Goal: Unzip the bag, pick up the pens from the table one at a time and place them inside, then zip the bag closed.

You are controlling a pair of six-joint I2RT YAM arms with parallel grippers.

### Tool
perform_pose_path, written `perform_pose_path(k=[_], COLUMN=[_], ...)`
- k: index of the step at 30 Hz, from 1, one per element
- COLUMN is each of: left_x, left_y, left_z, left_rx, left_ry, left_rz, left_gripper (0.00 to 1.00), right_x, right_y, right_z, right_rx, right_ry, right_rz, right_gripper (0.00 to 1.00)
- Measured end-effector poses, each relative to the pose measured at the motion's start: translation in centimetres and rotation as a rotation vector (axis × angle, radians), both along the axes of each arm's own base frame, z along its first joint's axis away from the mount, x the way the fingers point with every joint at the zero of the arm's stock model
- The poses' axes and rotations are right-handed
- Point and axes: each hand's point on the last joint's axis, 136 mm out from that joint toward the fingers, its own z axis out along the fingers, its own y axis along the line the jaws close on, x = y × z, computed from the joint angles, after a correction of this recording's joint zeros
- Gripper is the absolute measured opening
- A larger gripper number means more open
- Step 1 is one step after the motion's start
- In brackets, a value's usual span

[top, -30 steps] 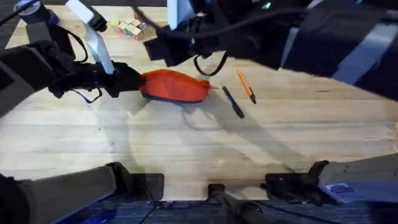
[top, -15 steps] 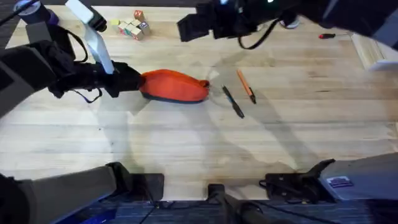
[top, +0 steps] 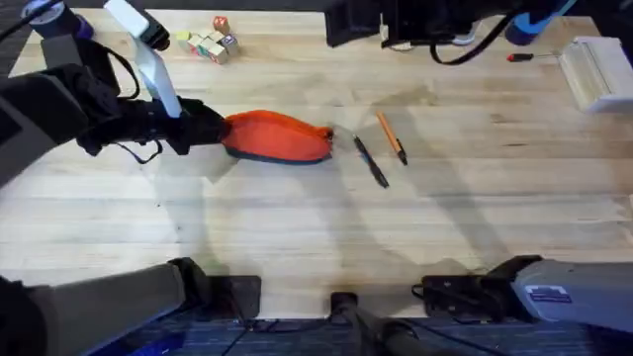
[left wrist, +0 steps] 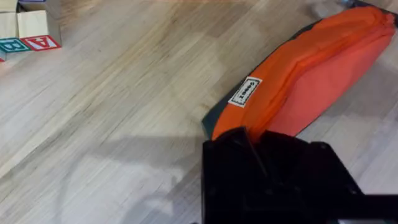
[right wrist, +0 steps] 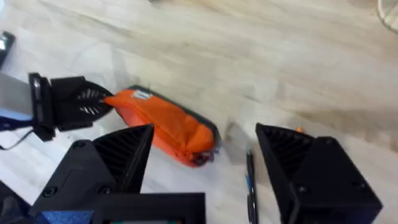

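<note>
the bag [top: 279, 136] lies on the table [top: 297, 237], its end clamped by the left hand [top: 213, 127]. the right hand [right wrist: 202, 168], fingers apart, is held high; a descent could knock the pens [top: 372, 161] away beside it.

Count on the pale plank table [top: 297, 227]:
One orange fabric pouch [top: 278, 135]; two slim pens, one orange [top: 391, 136], one black [top: 371, 162]; one cluster of lettered toy blocks [top: 205, 42], number unclear; one small red-handled screwdriver [top: 521, 57].
</note>
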Motion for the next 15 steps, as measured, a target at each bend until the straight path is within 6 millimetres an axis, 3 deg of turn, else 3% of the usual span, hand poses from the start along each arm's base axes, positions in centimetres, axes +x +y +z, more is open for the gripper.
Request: perform_pose_path(k=[11,15], left_x=[0.0,0.0], left_y=[0.0,0.0], left_z=[0.0,0.0], left_rx=[0.0,0.0], left_ry=[0.0,0.0], left_rz=[0.0,0.0], left_gripper=[0.042,0.042], right_x=[-2.2,-1.7], right_y=[-2.1,-3.4], right_z=[-2.2,-1.9], right_rx=[-0.029,0.043], right_ry=[0.156,0.19], right_rz=[-0.017,-0.035], right_gripper=[0.996,0.996])
